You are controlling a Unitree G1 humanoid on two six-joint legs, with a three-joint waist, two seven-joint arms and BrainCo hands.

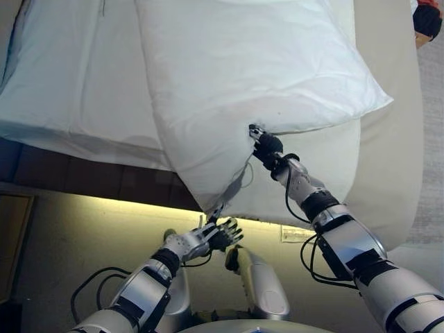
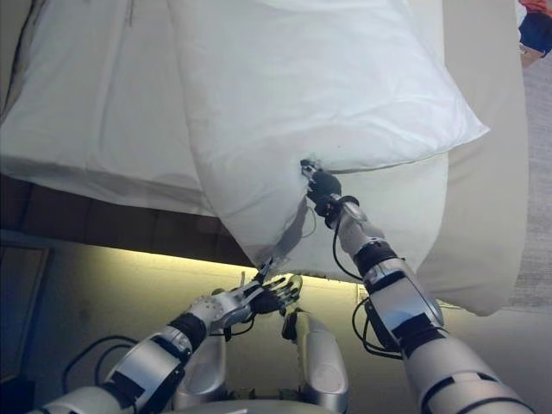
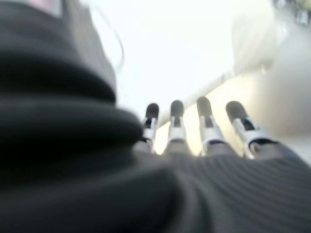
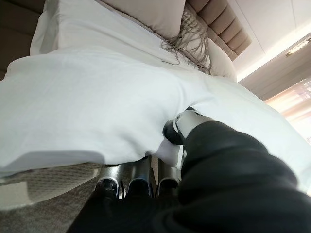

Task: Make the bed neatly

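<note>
A large white pillow (image 1: 257, 76) hangs tilted over the bed, its lower corner (image 1: 210, 205) pointing down towards me. My right hand (image 1: 267, 147) grips the pillow's lower edge; in the right wrist view the thumb (image 4: 181, 125) presses into the white cloth (image 4: 97, 111) with the fingers curled beneath it. My left hand (image 1: 208, 237) is just under the hanging corner with its fingers (image 3: 209, 121) straight and spread, holding nothing. I cannot tell whether its fingertips touch the corner.
The white-sheeted mattress (image 1: 76, 83) lies to the left. Beige bedding (image 1: 395, 139) runs along the right. The dark bed frame (image 1: 83, 177) is below the mattress. A fringed beige cushion (image 4: 187, 34) rests by the headboard (image 4: 218, 22). A person (image 1: 427, 21) stands far right.
</note>
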